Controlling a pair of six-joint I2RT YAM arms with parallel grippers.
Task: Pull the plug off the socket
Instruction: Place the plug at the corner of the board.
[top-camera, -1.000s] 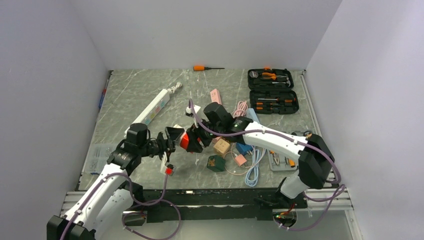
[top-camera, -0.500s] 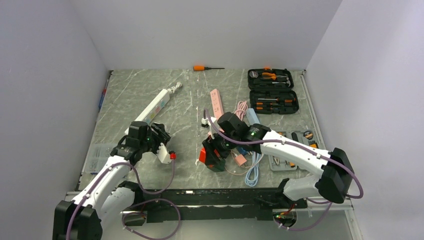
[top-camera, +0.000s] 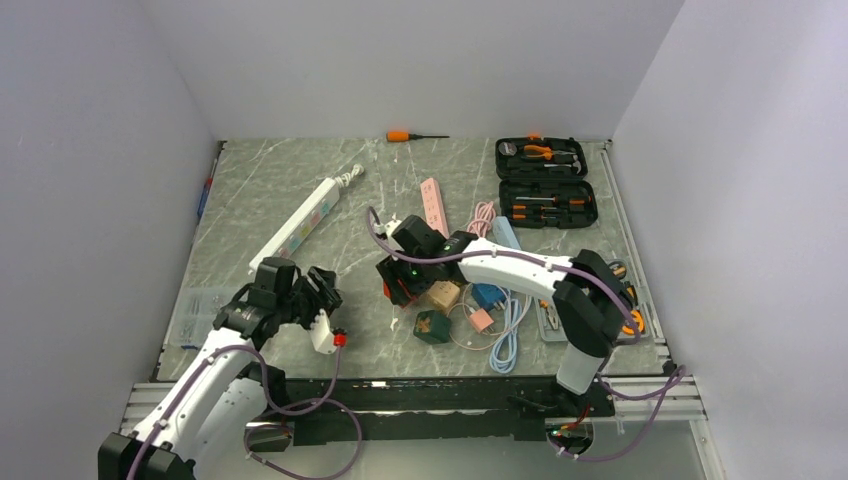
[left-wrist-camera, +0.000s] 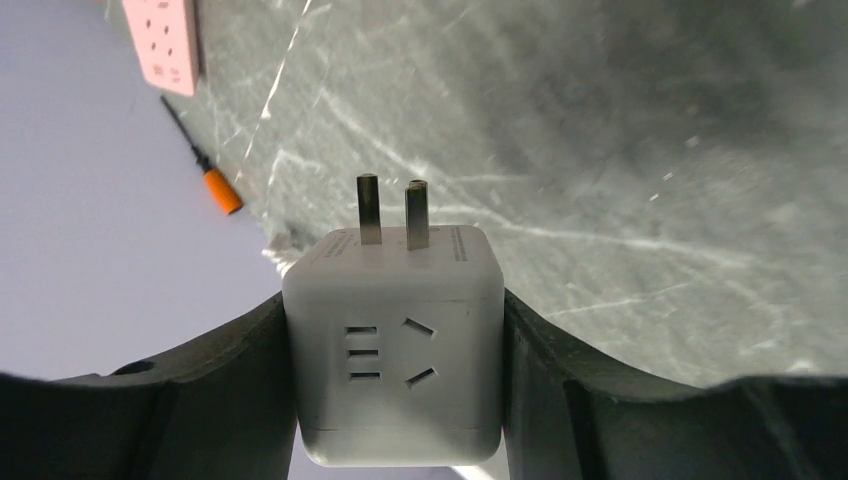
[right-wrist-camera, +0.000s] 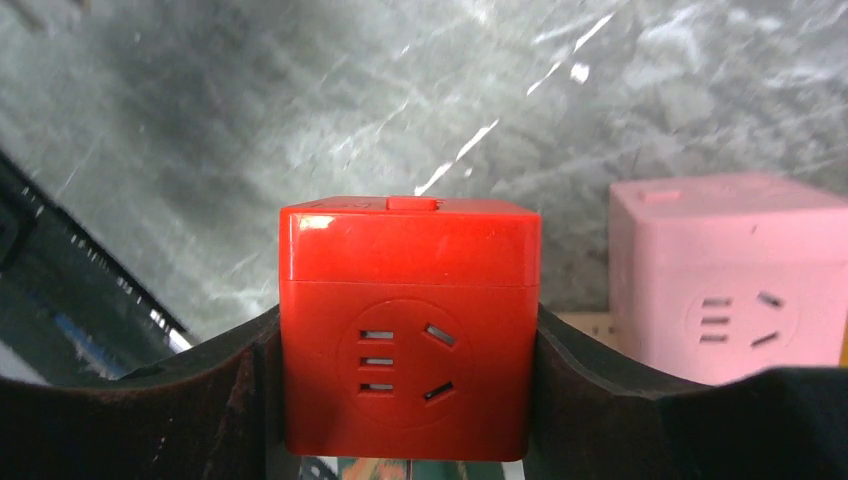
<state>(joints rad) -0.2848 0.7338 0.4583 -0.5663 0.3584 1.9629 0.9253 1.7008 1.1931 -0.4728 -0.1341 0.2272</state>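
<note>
Two grippers, each clamped on a cube.

Left gripper (left-wrist-camera: 392, 345): fingers (left-wrist-camera: 230, 370) pressed against both sides of the white cube plug (left-wrist-camera: 392, 300). Its three metal prongs (left-wrist-camera: 390, 210) are bare and point away from the wrist, over the marble table (left-wrist-camera: 650, 150).

Right gripper (right-wrist-camera: 408, 370): squeezes the red cube socket (right-wrist-camera: 410, 260) from both sides, outlet face toward the camera.

Plug and socket are well apart in the top view. The plug is at the table's near left, the socket near centre.

Pink cube (right-wrist-camera: 715, 290) sits just beside the red one, on its right in the wrist view.

Beyond the plug: orange-handled screwdriver (left-wrist-camera: 222, 190) by the far wall, pink power strip (left-wrist-camera: 162, 40).

White power strip (top-camera: 300, 222) lies far left. Open tool case (top-camera: 545, 180) lies far right.
</note>
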